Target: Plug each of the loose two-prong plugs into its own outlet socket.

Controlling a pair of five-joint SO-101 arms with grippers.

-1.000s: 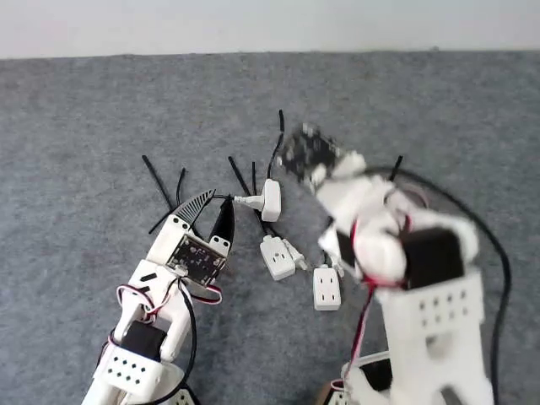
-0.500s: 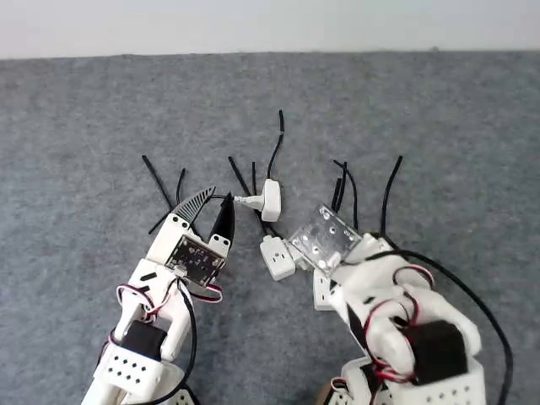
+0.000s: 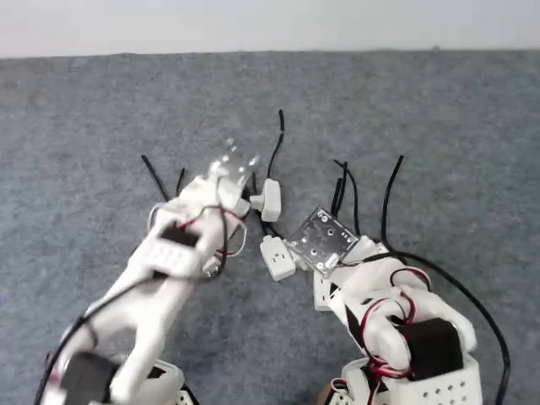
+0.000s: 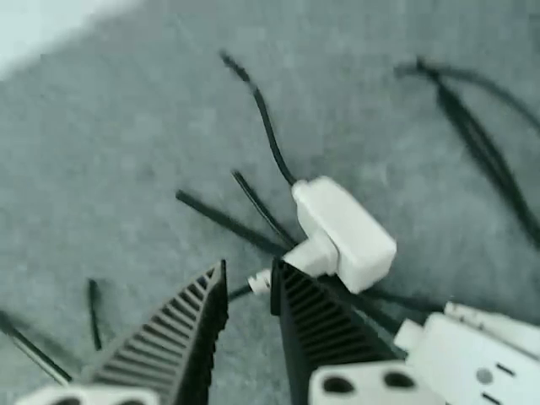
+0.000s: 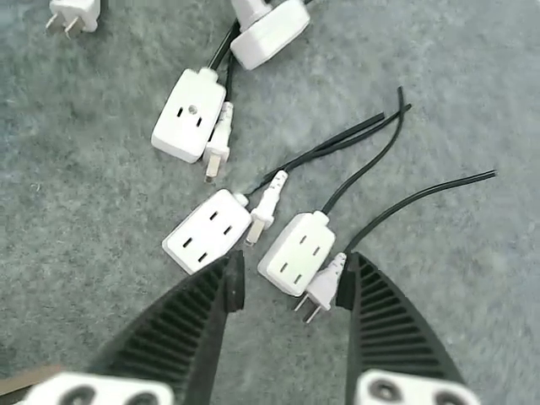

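Hovering mid-table, the left gripper (image 4: 249, 272) has its ribbed jaws a narrow gap apart at the tail of a slim white plug (image 4: 308, 253) that looks already seated in its outlet block (image 4: 350, 236), though the join is hard to confirm. Nearer and rightward, the right gripper (image 5: 292, 263) hangs with jaws about half open over an outlet socket (image 5: 295, 251) and a loose two-prong plug (image 5: 321, 288) just beside it. The next move likely calls for pinching that plug's body, prongs free to aim at the slots.

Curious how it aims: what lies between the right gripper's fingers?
In the right wrist view, a white outlet socket and a loose two-prong plug beside it lie inside the open right gripper.
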